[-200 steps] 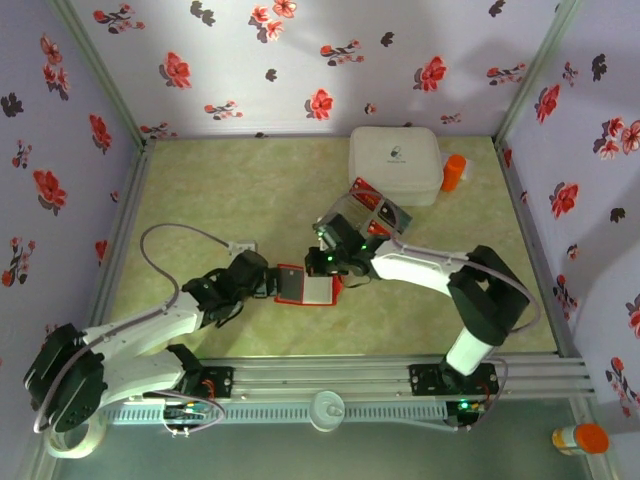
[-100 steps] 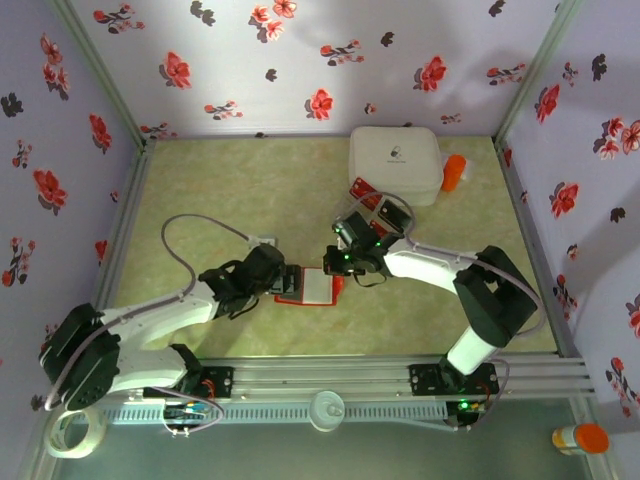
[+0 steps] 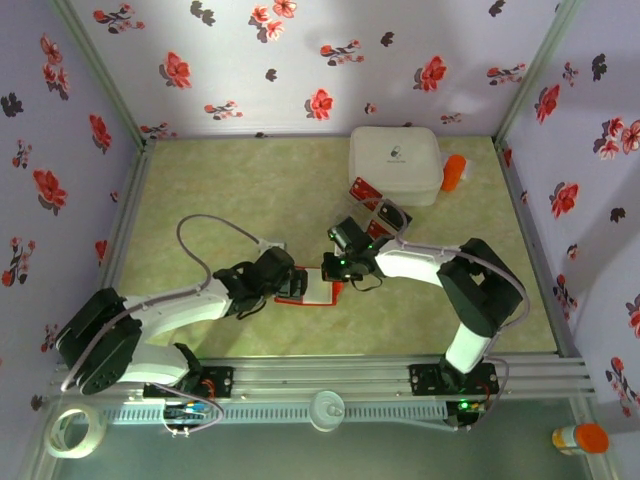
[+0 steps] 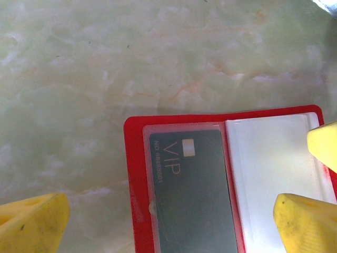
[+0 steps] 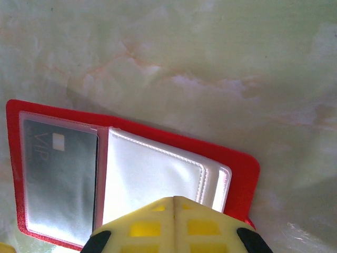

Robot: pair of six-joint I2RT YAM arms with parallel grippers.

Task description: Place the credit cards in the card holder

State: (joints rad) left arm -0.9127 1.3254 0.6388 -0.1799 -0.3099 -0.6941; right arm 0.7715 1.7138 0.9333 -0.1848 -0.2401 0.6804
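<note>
Red and spread open, the card holder lies flat on the pale green marbled tabletop, toward the near edge and between the two arms. In the left wrist view its left pocket holds a dark card marked "VIP" with a small pale chip, tucked under a clear window. The right pocket shows a pale white-grey face inside the red border.

The left tool hangs low over the holder with its yellow fingers spread wide apart. One finger is over bare tabletop just left of the red border, the other is over the right pocket, and the dark card lies between them. They grip nothing.

The right tool has its yellow fingers pressed together tip to tip, with nothing between them. Its tip stands over the right pocket; whether it touches the pocket I cannot tell.

From above, the left tool reaches the holder from the left side and the right tool from the right and behind, so the two nearly meet over it. Behind the right arm sits a clear tray with a red card and a darker one in it. Just behind the tray is a white box, with an orange bottle beside its right side.
</note>
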